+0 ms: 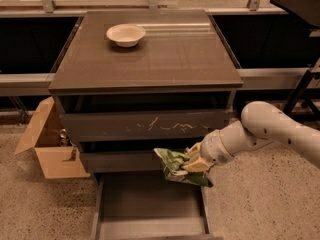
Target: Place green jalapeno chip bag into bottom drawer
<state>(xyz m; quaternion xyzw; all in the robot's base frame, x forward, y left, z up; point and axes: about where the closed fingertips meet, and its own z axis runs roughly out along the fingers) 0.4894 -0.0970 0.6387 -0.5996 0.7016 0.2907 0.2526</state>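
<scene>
While the gripper (194, 163) clamps the green jalapeno chip bag (173, 165), the bottom drawer (145, 204) lies open below its fingers: lower, then release.

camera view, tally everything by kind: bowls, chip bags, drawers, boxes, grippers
bowl: 1
green jalapeno chip bag: 1, held in the gripper
drawers: 3: bottom drawer pulled open, scratched drawer front, plain drawer front
cardboard box: 1, on the floor
gripper: 1, over the bottom drawer's right side
total: 7
</scene>
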